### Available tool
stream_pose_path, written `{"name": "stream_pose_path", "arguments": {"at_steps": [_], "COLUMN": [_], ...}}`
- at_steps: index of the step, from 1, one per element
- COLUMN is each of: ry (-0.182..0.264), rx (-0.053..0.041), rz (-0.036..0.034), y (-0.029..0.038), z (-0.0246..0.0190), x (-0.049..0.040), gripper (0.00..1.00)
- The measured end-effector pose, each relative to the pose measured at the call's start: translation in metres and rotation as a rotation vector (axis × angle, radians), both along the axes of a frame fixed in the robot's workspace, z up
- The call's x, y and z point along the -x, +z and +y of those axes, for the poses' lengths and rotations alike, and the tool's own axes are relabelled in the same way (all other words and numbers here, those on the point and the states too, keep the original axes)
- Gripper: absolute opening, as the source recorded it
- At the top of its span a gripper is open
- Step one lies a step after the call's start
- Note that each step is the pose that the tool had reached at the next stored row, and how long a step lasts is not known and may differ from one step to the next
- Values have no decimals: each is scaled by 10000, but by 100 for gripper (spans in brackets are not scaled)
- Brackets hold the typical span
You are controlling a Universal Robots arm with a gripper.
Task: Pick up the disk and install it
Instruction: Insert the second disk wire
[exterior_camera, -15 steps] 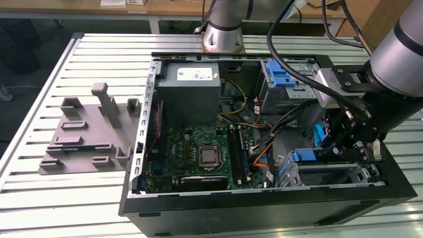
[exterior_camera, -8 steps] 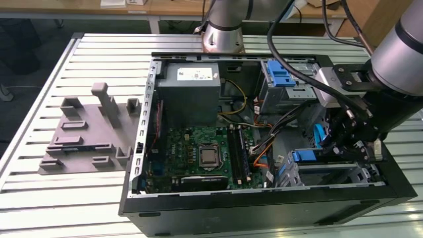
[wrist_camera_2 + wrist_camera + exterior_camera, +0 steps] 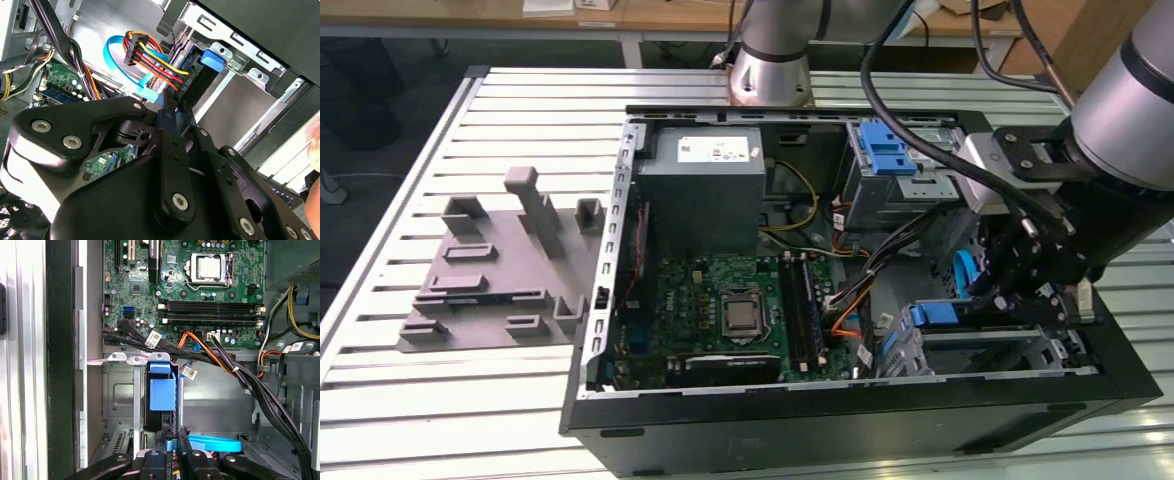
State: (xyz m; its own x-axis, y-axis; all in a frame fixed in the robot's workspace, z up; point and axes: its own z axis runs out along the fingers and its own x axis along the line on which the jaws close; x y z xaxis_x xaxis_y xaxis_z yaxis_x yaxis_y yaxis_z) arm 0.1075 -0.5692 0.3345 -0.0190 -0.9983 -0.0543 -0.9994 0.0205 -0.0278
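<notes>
The disk [image 3: 161, 416] stands on edge in the case's lower drive bay [image 3: 117, 390], and its blue carrier tab [image 3: 162, 390] sticks out at the bay's open side. That same tab [image 3: 937, 314] shows in the exterior view near the case's front right corner. My gripper [image 3: 171, 441] hangs at the disk's cable end, its fingers closed around the plug of a blue data cable [image 3: 215, 444]. In the second wrist view the gripper [image 3: 172, 111] sits just beside a black power plug [image 3: 186, 86] with coloured wires, seated against the disk [image 3: 199, 80].
The open computer case [image 3: 607, 300] lies on a slatted table [image 3: 454, 400]. Inside it are the motherboard [image 3: 720, 310], a grey power-supply box [image 3: 707, 180], an upper bay with a blue latch [image 3: 887, 150] and cable bundles [image 3: 260, 390]. A grey fixture [image 3: 494, 270] lies at the exterior view's left.
</notes>
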Motion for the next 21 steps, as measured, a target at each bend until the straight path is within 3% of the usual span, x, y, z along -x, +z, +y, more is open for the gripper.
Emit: {"name": "stream_pose_path", "arguments": {"at_steps": [7,8,21], "ry": [0,0,-3], "rx": [0,0,0], "rz": [0,0,-14], "y": [5,5,-25], "z": [0,0,-24], "x": [0,0,-26], "gripper": [22,16,15]}}
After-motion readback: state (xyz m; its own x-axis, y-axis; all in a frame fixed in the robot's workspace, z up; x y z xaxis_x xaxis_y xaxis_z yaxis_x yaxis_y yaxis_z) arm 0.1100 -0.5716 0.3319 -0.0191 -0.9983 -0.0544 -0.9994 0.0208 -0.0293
